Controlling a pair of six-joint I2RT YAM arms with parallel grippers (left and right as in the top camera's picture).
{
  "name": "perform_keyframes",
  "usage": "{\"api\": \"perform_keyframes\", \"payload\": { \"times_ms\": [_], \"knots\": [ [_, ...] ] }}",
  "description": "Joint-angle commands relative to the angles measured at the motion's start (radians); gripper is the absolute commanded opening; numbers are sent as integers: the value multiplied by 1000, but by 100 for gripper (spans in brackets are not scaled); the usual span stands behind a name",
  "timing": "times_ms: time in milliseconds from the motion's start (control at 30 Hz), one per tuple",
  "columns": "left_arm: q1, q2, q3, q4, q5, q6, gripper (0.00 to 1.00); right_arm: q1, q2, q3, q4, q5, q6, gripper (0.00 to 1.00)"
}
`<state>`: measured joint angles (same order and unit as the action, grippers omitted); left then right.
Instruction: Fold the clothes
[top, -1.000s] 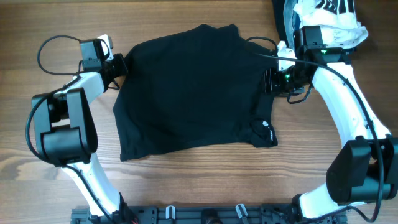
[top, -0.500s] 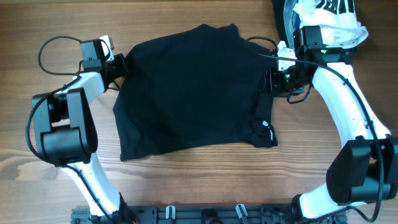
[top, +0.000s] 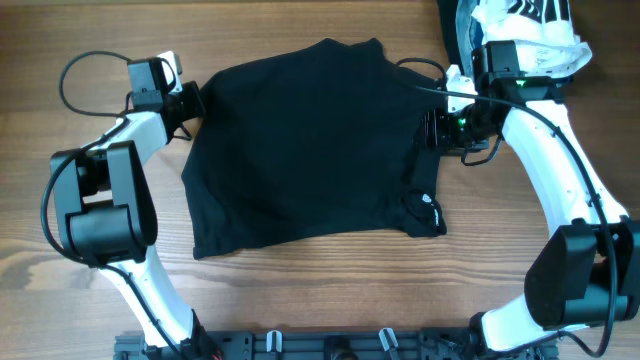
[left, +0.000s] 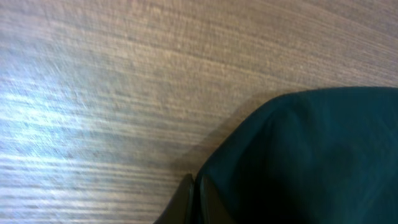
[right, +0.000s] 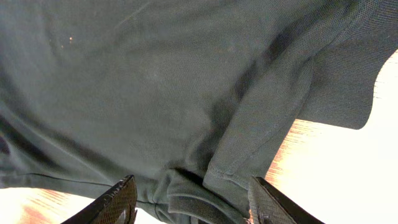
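Observation:
A black shirt (top: 310, 150) lies spread on the wooden table (top: 320, 290), with a bunched fold at its lower right. My left gripper (top: 192, 103) is at the shirt's upper left corner. In the left wrist view its fingers (left: 194, 200) are pressed together at the edge of the dark cloth (left: 311, 155). My right gripper (top: 432, 130) is over the shirt's right edge. In the right wrist view its jaws (right: 193, 208) are partly open and straddle a folded hem of the shirt (right: 155, 81).
A pile of white and dark clothes (top: 520, 25) sits at the back right corner, behind my right arm. A black rail (top: 330, 348) runs along the table's front edge. Bare wood shows to the left of and in front of the shirt.
My left gripper has shifted very slightly up and to the left at the shirt's corner. The right arm and the shirt look unchanged.

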<state>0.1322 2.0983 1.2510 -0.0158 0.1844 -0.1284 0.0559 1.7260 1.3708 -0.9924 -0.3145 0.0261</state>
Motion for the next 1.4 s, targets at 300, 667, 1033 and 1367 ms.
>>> {"api": "perform_keyframes", "payload": {
  "times_ms": [300, 667, 1033, 1367],
  "knots": [
    [0, -11, 115, 59, -112, 194, 4, -1, -10, -2, 16, -24, 3, 58],
    [2, -11, 138, 231, -231, 317, 4, -1, -10, -2, 31, -24, 3, 58],
    [77, -11, 138, 241, -299, 361, 4, -1, -10, -2, 58, -24, 4, 58],
    [78, -29, 138, 189, -298, 349, 100, -1, -10, -2, 97, -28, 29, 61]
  ]
}}
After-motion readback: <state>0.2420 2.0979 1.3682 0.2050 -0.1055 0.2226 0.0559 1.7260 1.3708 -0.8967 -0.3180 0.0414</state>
